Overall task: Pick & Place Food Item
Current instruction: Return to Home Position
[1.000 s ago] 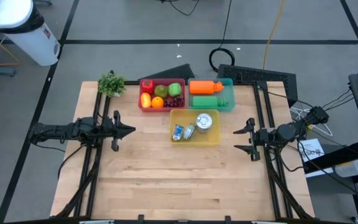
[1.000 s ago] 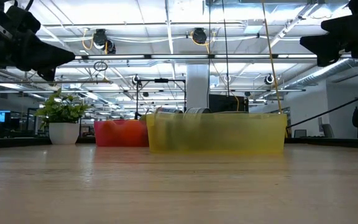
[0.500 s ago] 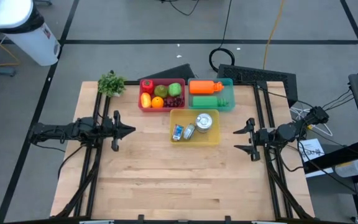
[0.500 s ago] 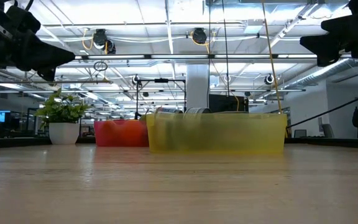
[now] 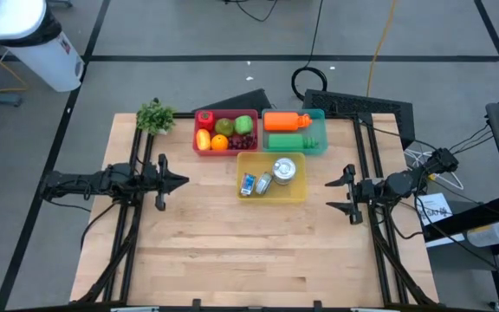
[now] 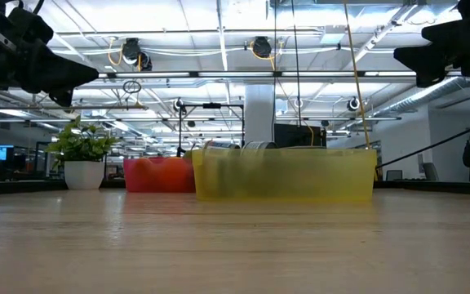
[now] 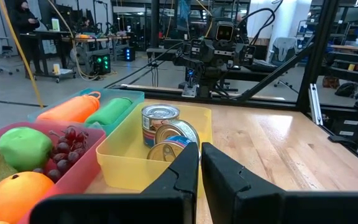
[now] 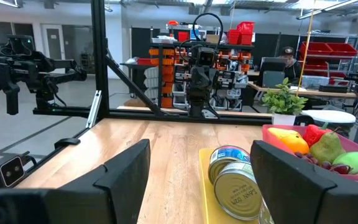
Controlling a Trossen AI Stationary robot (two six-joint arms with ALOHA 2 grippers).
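Across the wooden table (image 5: 232, 251), we see the left gripper (image 5: 184, 181) hovering with its fingers pressed together. The right gripper (image 5: 330, 196) gapes wide near the yellow bin (image 5: 288, 193).

The counter (image 5: 232, 251) is pale wood, matt, with visible grain. The yellow bin (image 6: 284, 175) is smooth, translucent plastic, slightly glossy. The cans (image 7: 160, 116) inside it are shiny metal. At its 11 o'clock, the red bin (image 5: 226, 153) is opaque plastic.

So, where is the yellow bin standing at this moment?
In the high view the yellow bin sits near the middle of the table, directly below the red bin and the teal bin in the picture.
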